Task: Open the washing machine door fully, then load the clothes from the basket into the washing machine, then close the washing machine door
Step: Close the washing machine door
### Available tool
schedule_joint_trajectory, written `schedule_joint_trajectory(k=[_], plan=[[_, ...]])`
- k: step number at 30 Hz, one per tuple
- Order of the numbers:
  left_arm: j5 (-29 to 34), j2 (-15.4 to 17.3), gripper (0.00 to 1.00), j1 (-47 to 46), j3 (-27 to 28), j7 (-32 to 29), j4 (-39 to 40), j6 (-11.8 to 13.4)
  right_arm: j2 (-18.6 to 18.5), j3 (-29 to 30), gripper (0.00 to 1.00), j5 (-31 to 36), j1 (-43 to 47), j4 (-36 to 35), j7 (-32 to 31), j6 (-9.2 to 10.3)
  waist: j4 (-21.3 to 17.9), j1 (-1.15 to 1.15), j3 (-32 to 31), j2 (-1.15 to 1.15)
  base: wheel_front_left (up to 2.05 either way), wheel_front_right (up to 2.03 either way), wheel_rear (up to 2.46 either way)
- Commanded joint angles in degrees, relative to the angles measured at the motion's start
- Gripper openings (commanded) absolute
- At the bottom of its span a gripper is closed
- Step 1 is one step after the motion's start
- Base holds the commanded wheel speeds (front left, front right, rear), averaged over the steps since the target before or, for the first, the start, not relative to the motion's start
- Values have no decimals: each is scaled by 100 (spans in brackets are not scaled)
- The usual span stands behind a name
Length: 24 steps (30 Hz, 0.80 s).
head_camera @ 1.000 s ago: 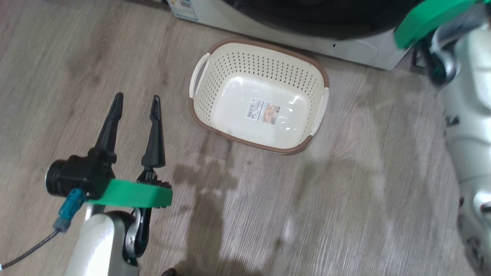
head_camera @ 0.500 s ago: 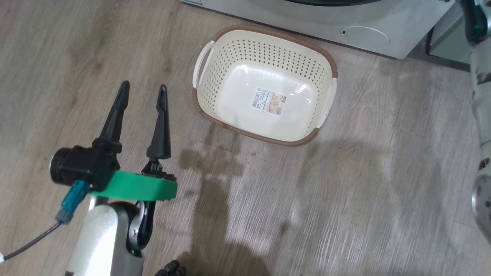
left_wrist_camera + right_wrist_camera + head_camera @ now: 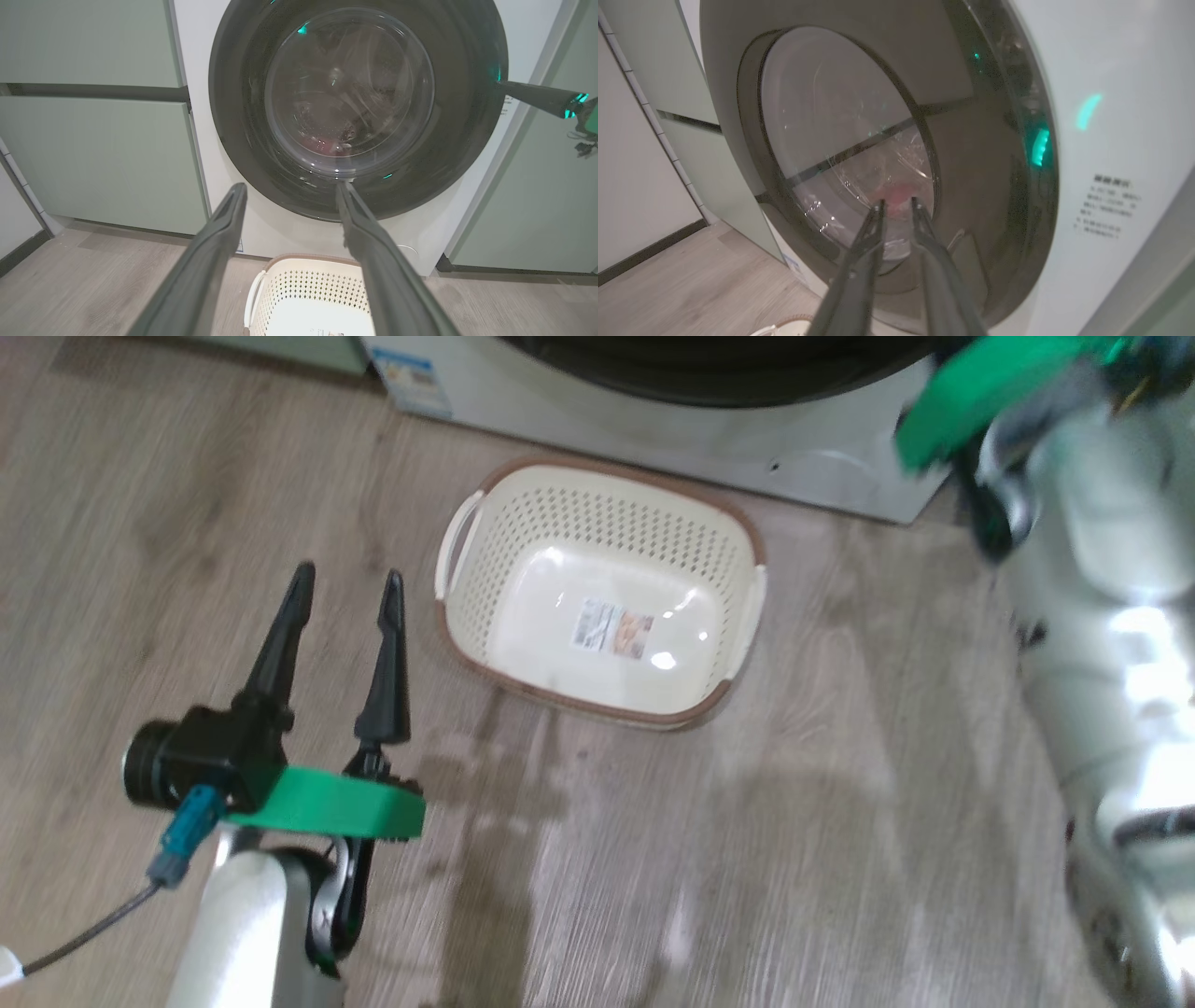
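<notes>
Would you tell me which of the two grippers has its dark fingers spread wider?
The left gripper: its fingers stand well apart, while those of the right gripper leave only a narrow gap.

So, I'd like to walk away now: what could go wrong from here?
The washing machine door looks shut, but no latch shows; it might swing open. The right pincer, jaws slightly apart, points at the door's glass from close by and could knock it. The empty basket sits just before the machine, where the robot may bump it.
</notes>
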<state>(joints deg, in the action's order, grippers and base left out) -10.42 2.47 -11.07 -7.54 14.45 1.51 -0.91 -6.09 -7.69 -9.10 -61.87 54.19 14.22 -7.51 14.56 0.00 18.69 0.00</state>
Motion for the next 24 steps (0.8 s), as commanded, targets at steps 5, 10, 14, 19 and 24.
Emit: schedule_joint_trajectory(k=[5,10,14,19,24], plan=[[117,182,100,197,250,54,67,-41,125,-333,100,-363,892,-877,73,2,-429,0,-528,0,0,0,0],[164,289,100,388,233,45,14,-61,99,-300,100,-472,1917,-1821,76,2,-717,0,-814,0,0,0,0],[179,368,100,536,227,-30,23,-49,133,-139,100,-428,2693,-2446,76,2,-971,0,-1008,0,0,0,0],[164,410,100,708,209,-105,73,-28,198,185,100,-231,3596,-3154,-78,2,-1230,0,-1204,0,0,0,0],[153,446,100,864,209,-162,84,17,277,404,100,-123,4485,-3967,-340,2,-1465,0,-1361,0,0,0,0]])
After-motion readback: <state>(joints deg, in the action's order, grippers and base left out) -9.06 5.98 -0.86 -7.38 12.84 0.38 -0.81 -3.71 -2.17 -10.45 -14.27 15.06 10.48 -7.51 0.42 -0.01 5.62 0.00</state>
